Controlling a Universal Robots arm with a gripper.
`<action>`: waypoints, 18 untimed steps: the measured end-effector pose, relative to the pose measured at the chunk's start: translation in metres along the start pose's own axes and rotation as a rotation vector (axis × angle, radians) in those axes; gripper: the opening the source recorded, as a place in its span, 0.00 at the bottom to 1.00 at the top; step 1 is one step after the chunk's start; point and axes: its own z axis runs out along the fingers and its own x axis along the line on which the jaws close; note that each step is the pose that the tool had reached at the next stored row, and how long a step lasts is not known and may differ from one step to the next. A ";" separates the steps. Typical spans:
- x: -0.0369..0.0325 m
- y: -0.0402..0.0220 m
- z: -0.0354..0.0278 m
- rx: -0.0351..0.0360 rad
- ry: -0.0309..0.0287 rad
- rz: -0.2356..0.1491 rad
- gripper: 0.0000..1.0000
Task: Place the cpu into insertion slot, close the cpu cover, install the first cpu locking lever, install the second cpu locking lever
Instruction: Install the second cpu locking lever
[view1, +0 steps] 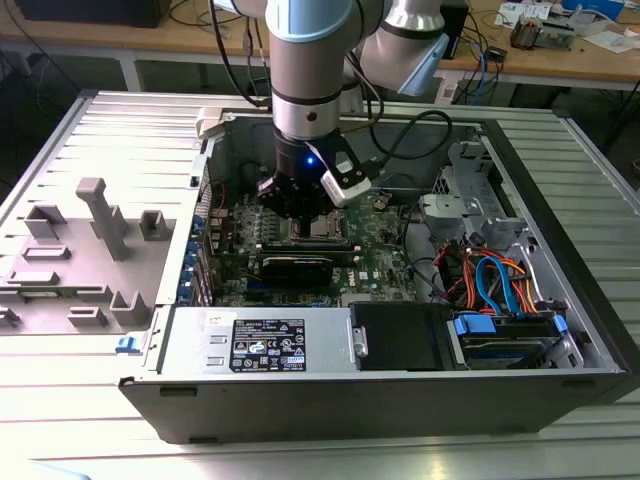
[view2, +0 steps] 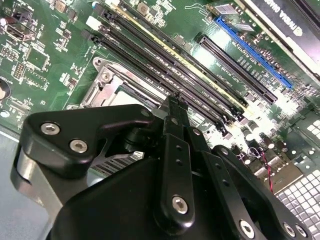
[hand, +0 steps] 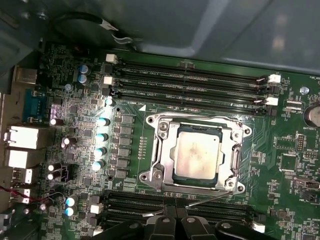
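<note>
In the first wrist view the cpu (hand: 197, 155) lies flat in the insertion slot, its dull silver top showing. The cpu cover (hand: 198, 119) is down around it as a metal frame. A thin silver lever rod (hand: 200, 201) runs slantwise along the socket's edge, just off my fingertips (hand: 167, 223). My gripper (hand: 179, 222) is shut, fingers together, with nothing seen between them. In the exterior view the gripper (view1: 300, 208) hangs low over the socket (view1: 325, 228) inside the open computer case. In the second wrist view the black fingers (view2: 172, 130) partly hide the socket's corner (view2: 107, 82).
Long black memory slots (hand: 190, 80) flank the socket on two sides. A dark expansion card (view1: 297, 266) lies close by. The case walls (view1: 350, 120), a power supply (view1: 260, 340), a drive cage (view1: 500, 330) with orange and blue cables, and a grey fixture (view1: 100, 215) surround the board.
</note>
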 end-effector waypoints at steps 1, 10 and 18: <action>0.0005 -0.0003 0.0002 0.0000 -0.0001 0.000 0.11; 0.0028 -0.0002 0.0018 0.0001 0.0000 -0.001 0.11; 0.0047 0.0001 0.0039 0.0001 0.0000 0.000 0.11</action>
